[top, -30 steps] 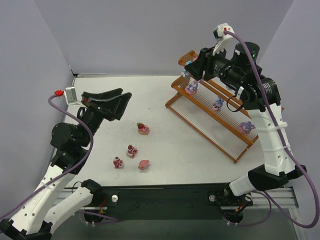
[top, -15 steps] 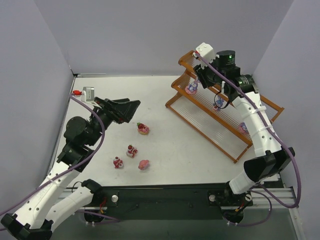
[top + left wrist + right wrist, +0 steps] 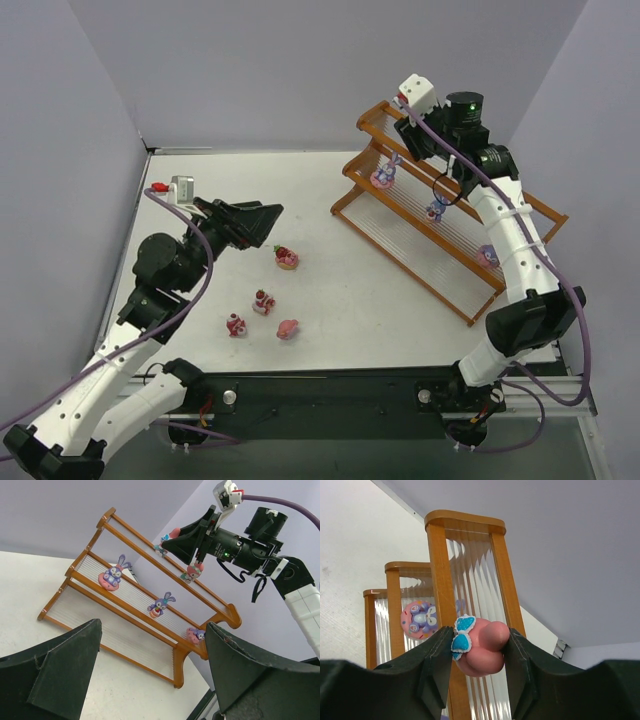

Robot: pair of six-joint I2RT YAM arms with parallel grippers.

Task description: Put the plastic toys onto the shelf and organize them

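Robot lab enclosure: plain lavender walls [image 3: 300, 60], white table [image 3: 230, 180], black mounting rail [image 3: 330, 385].

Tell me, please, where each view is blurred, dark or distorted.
Top view: sharp and evenly lit, with only soft shadows under the shelf. Left wrist: the shelf is sharp, while the near jaws are dark and slightly soft. Right wrist: the pink toy is sharp, the jaws are in shadow, and the rods behind look wavy.

Shelf post [image 3: 438, 565] just beyond right hand [image 3: 478, 647]
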